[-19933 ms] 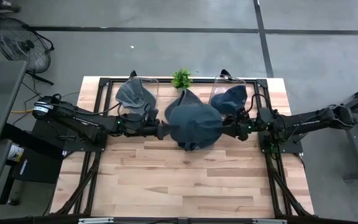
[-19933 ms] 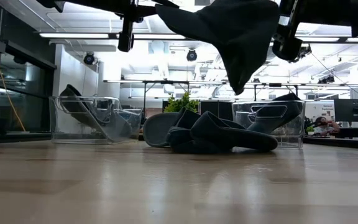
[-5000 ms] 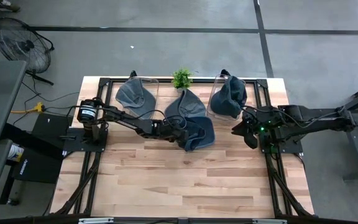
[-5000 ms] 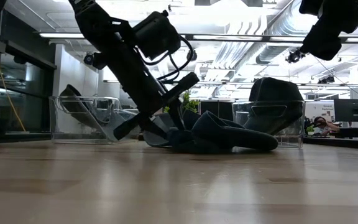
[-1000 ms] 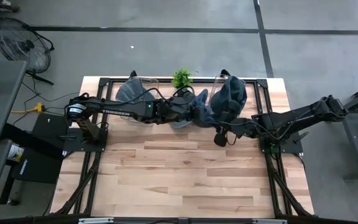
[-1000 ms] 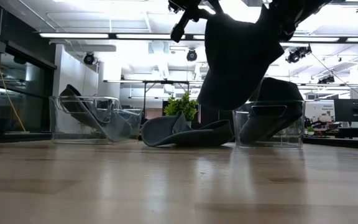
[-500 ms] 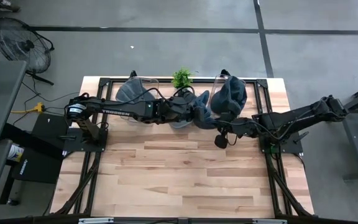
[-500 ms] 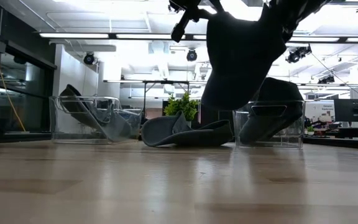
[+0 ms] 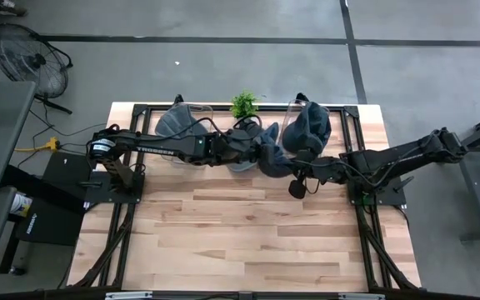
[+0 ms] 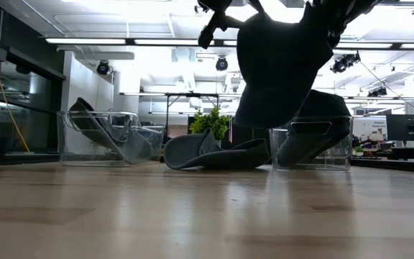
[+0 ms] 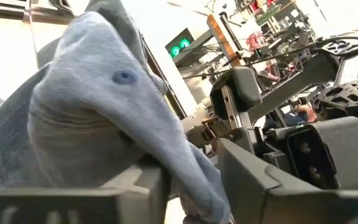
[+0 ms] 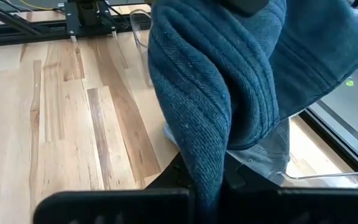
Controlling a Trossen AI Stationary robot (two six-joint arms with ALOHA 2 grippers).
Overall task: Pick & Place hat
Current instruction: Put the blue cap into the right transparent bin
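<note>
A blue-grey hat hangs in the air above the table's far middle, between my two grippers; the low view shows it dark and dangling. My left gripper reaches it from the left, its fingers apart with hat cloth between them. My right gripper comes from the right and is shut on the hat. Another hat lies flat on the table between two clear bins. My left gripper has a fold of the hat's crown cloth lying between its parted fingers, draped over one finger. The fingers come level from the table's left. My right gripper pinches the hat's stitched brim between its shut fingers, coming level from the table's right. The brim stands edge-on in the hold. The hat is lifted clear of the table and hangs below the fingers.
A clear bin at the far left holds a hat, and a clear bin at the far right holds another. A small green plant stands at the far edge. Bare wooden tabletop spreads toward the near edge.
The hanging hat has shifted a little toward the table's right side, its lower part following. My left gripper has moved toward the middle, and my right gripper has turned.
</note>
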